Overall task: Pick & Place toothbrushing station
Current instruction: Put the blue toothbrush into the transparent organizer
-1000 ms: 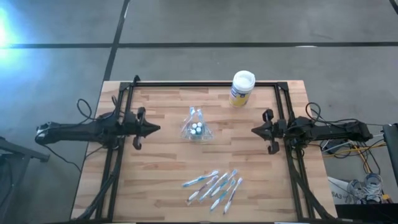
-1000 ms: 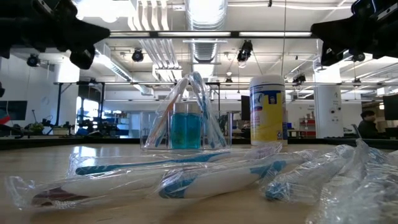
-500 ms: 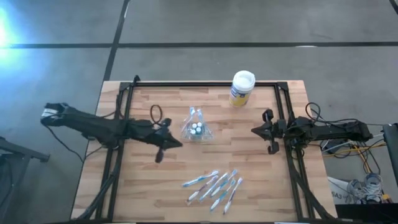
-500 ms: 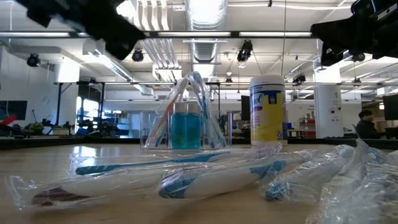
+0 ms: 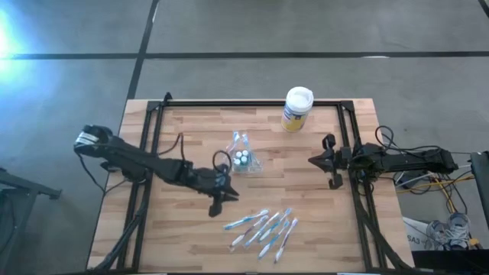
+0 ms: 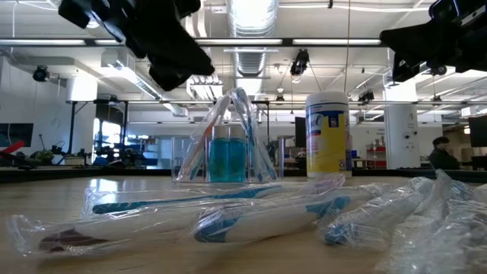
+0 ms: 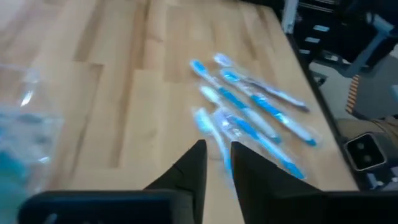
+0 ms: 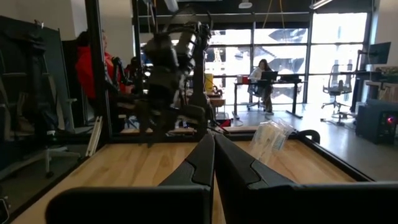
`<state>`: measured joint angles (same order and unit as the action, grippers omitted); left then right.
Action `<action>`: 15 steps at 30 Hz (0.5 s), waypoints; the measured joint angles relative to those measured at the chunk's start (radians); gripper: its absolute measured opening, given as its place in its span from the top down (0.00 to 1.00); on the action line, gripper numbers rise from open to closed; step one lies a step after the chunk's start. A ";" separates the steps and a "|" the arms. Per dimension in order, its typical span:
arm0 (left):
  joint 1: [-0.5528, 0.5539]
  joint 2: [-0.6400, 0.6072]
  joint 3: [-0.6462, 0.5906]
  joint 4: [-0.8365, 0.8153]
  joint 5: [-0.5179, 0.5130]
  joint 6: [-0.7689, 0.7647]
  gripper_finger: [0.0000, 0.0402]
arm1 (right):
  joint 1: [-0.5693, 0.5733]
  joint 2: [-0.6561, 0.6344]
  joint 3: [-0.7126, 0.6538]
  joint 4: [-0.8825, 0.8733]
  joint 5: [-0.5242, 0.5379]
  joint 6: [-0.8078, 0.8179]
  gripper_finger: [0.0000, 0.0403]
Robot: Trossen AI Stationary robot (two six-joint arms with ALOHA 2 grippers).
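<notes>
Several slim blue-and-white toothbrushes (image 5: pixel 263 229), wrapped in clear film, lie side by side on the wooden table near its front edge; the left wrist view shows the toothbrushes (image 7: pixel 252 112) ahead of my fingers. The clear plastic holder (image 5: pixel 243 158) with white-capped bottles of teal liquid stands upright at the table's middle. My left gripper (image 5: pixel 228 195) hangs above the table between the holder and the toothbrushes, tipped downward, its fingers a little apart (image 7: pixel 217 152) with nothing between them. My right gripper (image 5: pixel 312 160) waits at the right edge, above the table, shut (image 8: pixel 213 140).
A white-lidded canister (image 5: pixel 297 108) with a yellow-blue label stands at the far edge, right of middle. Black frame rails (image 5: pixel 153 153) run along the table's left, right and far sides. Beyond the table, people (image 8: pixel 264 71) sit and stand in the room.
My left arm has stretched out from the table's left edge toward its middle and near side, passing in front of the holder toward the toothbrushes, and its gripper has tipped downward. The holder, toothbrushes and canister have stayed put.
</notes>
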<state>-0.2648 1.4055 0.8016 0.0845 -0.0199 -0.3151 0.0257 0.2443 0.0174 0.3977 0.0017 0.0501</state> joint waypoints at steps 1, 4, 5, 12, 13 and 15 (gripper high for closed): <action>-0.018 0.017 0.015 -0.003 -0.016 -0.004 0.79 | 0.000 0.000 0.000 -0.001 0.000 0.000 0.98; -0.068 0.073 0.052 -0.054 -0.070 -0.041 0.74 | 0.000 0.005 0.000 -0.001 0.000 0.002 0.98; -0.083 0.090 0.067 -0.072 -0.088 -0.058 0.72 | 0.000 0.006 0.000 -0.002 0.000 0.002 0.98; -0.157 0.224 0.206 -0.253 -0.184 -0.185 0.61 | 0.000 0.006 0.000 -0.002 -0.001 0.002 0.98; -0.164 0.245 0.229 -0.263 -0.185 -0.193 0.60 | 0.000 0.007 0.000 -0.002 -0.001 0.002 0.98; -0.177 0.290 0.278 -0.279 -0.190 -0.202 0.58 | 0.000 0.007 0.000 -0.002 -0.001 0.002 0.98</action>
<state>-0.4417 1.6954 1.0792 -0.1940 -0.2098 -0.5172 0.0254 0.2512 0.0170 0.3960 0.0010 0.0521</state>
